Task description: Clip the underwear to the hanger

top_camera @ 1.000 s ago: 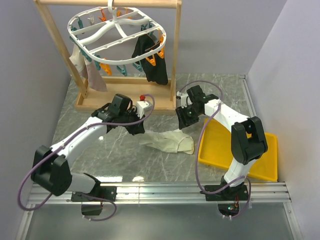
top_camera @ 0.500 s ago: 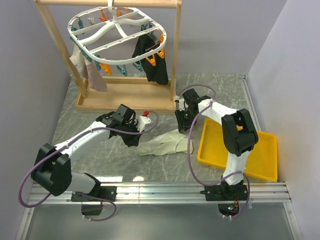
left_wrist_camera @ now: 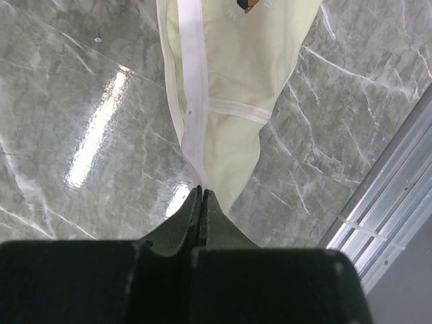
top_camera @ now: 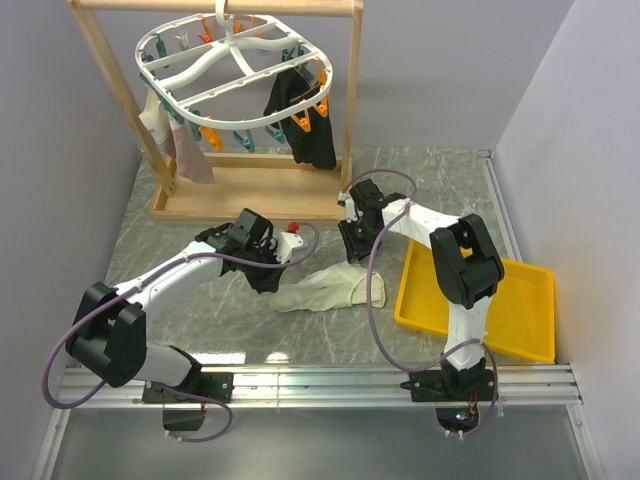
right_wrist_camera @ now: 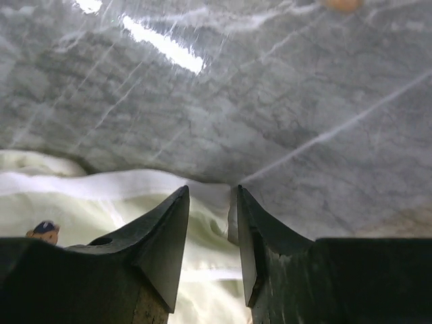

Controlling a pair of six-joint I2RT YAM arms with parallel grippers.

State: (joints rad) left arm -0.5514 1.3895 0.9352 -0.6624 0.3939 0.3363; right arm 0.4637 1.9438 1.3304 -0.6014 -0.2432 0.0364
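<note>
Step in hand: You are taking a two-handed hold of the pale cream soft fabric underwear (top_camera: 330,290). No clipping has begun.
Garment: It lies crumpled on the grey marbled worktop (top_camera: 440,180) between the two arms. It is on the near side of the wooden rack frame (top_camera: 350,120) and just left of the yellow plastic tray (top_camera: 500,310).
Left end effector (left_wrist_camera: 200,194): Closed, pinching the garment's left tip at its white band.
Right end effector (right_wrist_camera: 210,196): Jaws apart, low over the garment's far right edge. The white waistband sits in the gap, not yet clamped.
Hanger: The white plastic rounded-square hanger (top_camera: 235,60) hangs from the rack at the far left, well apart from the garment.
Occupied clips: A black garment (top_camera: 300,120) hangs on the hanger's right side and a beige-pink cloth (top_camera: 185,150) on its left.
Next move: Judging from this, you close the right fingers on the waistband. Then you lift both ends together, keeping the edge taut, and carry it to a free teal or orange clip on the hanger's near side.
</note>
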